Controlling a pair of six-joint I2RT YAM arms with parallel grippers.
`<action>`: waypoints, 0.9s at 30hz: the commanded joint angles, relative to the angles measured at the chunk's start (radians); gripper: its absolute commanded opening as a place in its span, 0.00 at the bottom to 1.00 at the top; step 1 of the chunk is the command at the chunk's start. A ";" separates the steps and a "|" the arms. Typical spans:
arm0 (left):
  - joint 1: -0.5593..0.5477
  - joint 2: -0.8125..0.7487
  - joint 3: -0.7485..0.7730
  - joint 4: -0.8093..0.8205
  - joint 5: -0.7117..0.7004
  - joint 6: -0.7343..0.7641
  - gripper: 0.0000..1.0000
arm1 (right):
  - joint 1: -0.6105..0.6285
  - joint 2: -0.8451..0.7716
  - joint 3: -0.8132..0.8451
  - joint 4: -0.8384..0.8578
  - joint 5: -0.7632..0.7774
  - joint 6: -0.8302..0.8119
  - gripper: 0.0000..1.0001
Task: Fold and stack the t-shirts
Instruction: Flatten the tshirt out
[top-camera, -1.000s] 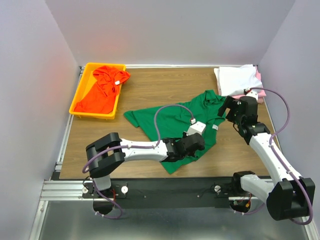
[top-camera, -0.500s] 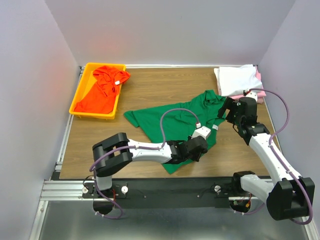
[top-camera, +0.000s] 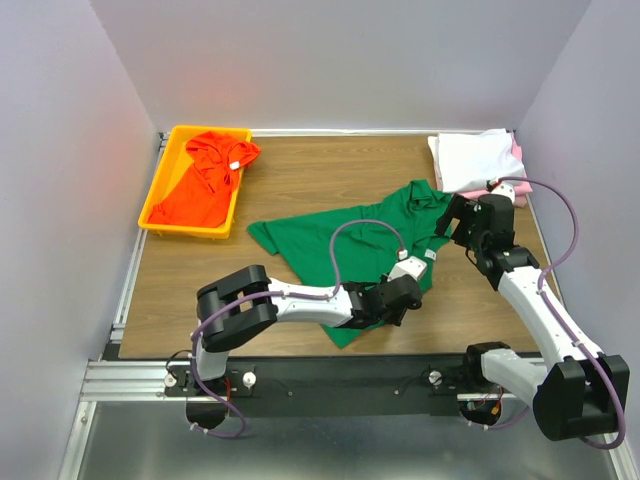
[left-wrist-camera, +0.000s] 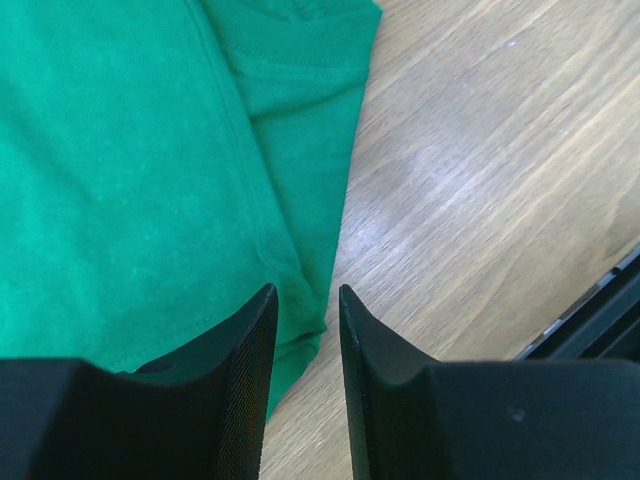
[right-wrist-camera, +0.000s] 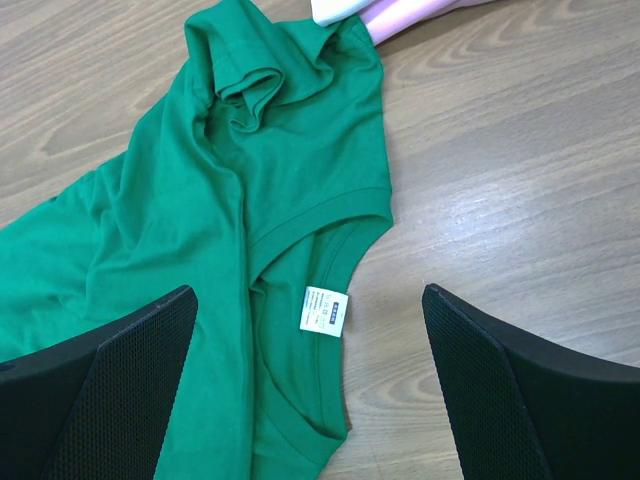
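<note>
The dark green t-shirt (top-camera: 345, 245) lies spread and rumpled mid-table. My left gripper (top-camera: 400, 296) is low at its near right edge. In the left wrist view the left gripper (left-wrist-camera: 303, 292) has a narrow gap with nothing in it, just above the shirt's hem (left-wrist-camera: 290, 270). My right gripper (top-camera: 456, 222) hovers wide open over the collar. In the right wrist view the right gripper (right-wrist-camera: 308, 292) has the white neck tag (right-wrist-camera: 324, 309) between its fingers. The orange-red t-shirt (top-camera: 205, 175) lies in the tray. The white t-shirt (top-camera: 475, 158) sits folded on the pink one (top-camera: 517, 158).
The yellow plastic tray (top-camera: 160, 195) stands at the back left. Grey walls close in the table on three sides. The black frame rail (left-wrist-camera: 600, 320) runs along the table's near edge, close to my left gripper.
My left gripper has slid to the right along the green shirt's near edge. The right arm has barely moved.
</note>
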 joint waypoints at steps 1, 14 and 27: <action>-0.010 0.027 0.040 -0.058 -0.071 -0.013 0.39 | -0.008 -0.007 -0.017 0.004 -0.017 -0.004 1.00; -0.014 0.067 0.071 -0.088 -0.068 -0.005 0.34 | -0.008 -0.008 -0.020 0.004 -0.014 -0.007 1.00; 0.034 -0.086 0.038 -0.116 -0.143 0.004 0.00 | -0.008 0.015 -0.002 0.011 -0.060 -0.029 1.00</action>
